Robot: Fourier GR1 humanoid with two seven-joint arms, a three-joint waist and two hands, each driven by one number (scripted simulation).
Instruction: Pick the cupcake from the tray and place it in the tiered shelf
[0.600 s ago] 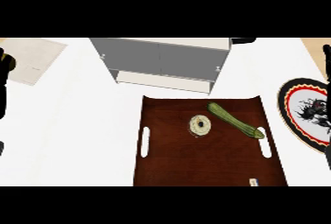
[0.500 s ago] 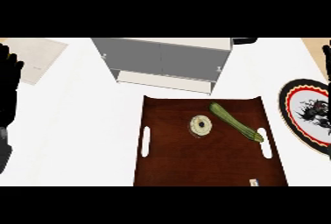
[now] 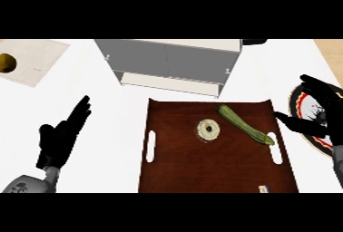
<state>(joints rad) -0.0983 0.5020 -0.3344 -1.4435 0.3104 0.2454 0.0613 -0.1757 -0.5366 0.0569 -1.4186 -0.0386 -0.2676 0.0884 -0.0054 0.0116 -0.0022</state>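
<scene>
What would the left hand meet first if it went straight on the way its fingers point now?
Most likely the left side of the shelf. The left hand points up and slightly right across the counter, left of the tray. Depth is unclear, so it may pass beside.

A green cucumber (image 3: 244, 124) lies diagonally. A dark-rimmed plate (image 3: 319, 141) sits far right on the white counter (image 3: 100, 118). A beige board (image 3: 30, 61), far left, carries a yellow item (image 3: 7, 62).
</scene>
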